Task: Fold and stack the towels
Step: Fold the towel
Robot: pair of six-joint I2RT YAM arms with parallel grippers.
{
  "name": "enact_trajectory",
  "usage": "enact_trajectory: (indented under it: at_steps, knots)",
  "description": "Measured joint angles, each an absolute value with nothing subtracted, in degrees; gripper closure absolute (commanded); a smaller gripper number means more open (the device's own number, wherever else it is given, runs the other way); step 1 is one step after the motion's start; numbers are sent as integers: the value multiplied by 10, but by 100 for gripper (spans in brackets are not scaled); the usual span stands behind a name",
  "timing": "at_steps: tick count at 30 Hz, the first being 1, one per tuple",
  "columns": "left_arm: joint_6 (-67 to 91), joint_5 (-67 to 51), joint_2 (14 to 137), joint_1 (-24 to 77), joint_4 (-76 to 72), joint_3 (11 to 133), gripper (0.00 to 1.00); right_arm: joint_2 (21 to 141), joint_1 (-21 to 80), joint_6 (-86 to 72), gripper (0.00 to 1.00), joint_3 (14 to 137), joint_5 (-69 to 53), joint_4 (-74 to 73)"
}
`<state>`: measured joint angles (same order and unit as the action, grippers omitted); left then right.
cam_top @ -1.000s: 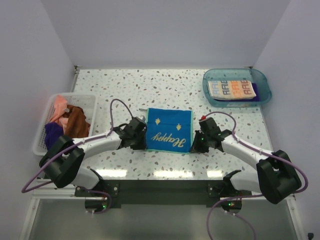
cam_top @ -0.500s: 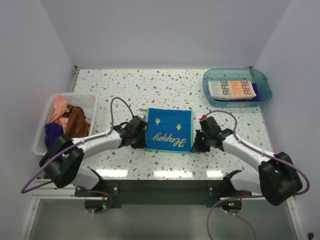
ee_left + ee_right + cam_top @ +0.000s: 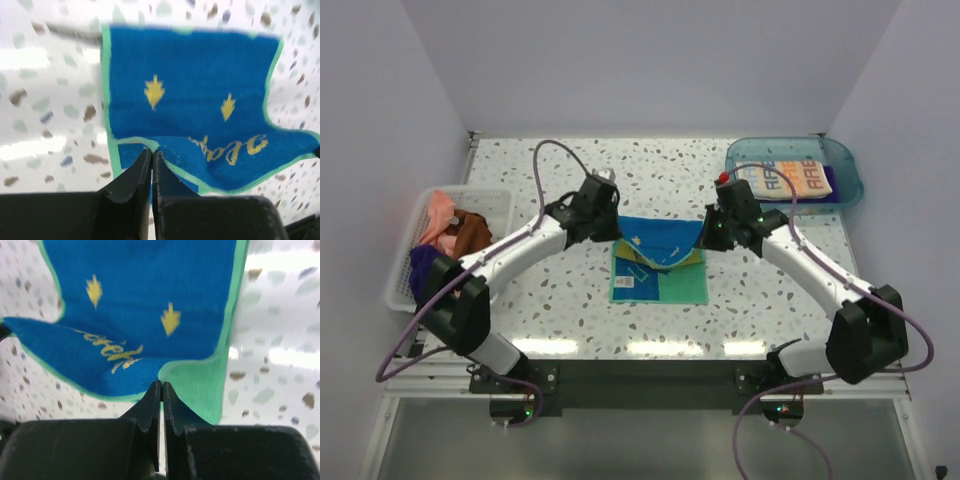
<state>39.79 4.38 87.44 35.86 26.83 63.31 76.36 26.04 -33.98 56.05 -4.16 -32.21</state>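
Observation:
A blue towel (image 3: 658, 262) with a green border and yellow "Happy" lettering lies mid-table, its near edge lifted and carried toward the far edge. My left gripper (image 3: 613, 232) is shut on the lifted left corner (image 3: 152, 146). My right gripper (image 3: 708, 234) is shut on the lifted right corner (image 3: 164, 376). The raised flap sags between the two grippers over the flat half (image 3: 190, 75). A folded white towel with coloured lettering (image 3: 782, 178) lies on a purple one in the blue tray (image 3: 844, 160). Pink (image 3: 437, 215), brown (image 3: 470, 240) and purple (image 3: 423, 268) towels are bunched in the white basket (image 3: 398, 278).
The basket stands at the table's left edge and the tray at the far right corner. Speckled tabletop (image 3: 650, 165) shows behind the blue towel and in front of it. Purple cables loop off both arms.
Both grippers have lifted the towel's near corners and carried them away from me, toward the far edge. The left gripper closed on its corner during the last second.

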Motion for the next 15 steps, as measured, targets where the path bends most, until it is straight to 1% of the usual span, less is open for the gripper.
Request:
enact_trajectory:
  at_steps: [6, 11, 13, 15]
  knots:
    - [351, 39, 979, 281, 274, 833, 100, 895, 197, -304, 100, 746, -35, -316]
    - [324, 16, 1088, 242, 273, 1004, 100, 986, 168, -277, 100, 887, -27, -301]
    - [317, 3, 1114, 231, 269, 1036, 100, 1007, 166, -267, 100, 928, -26, -295]
    - [316, -10, 1121, 223, 270, 1040, 100, 1016, 166, -260, 100, 948, -29, -291]
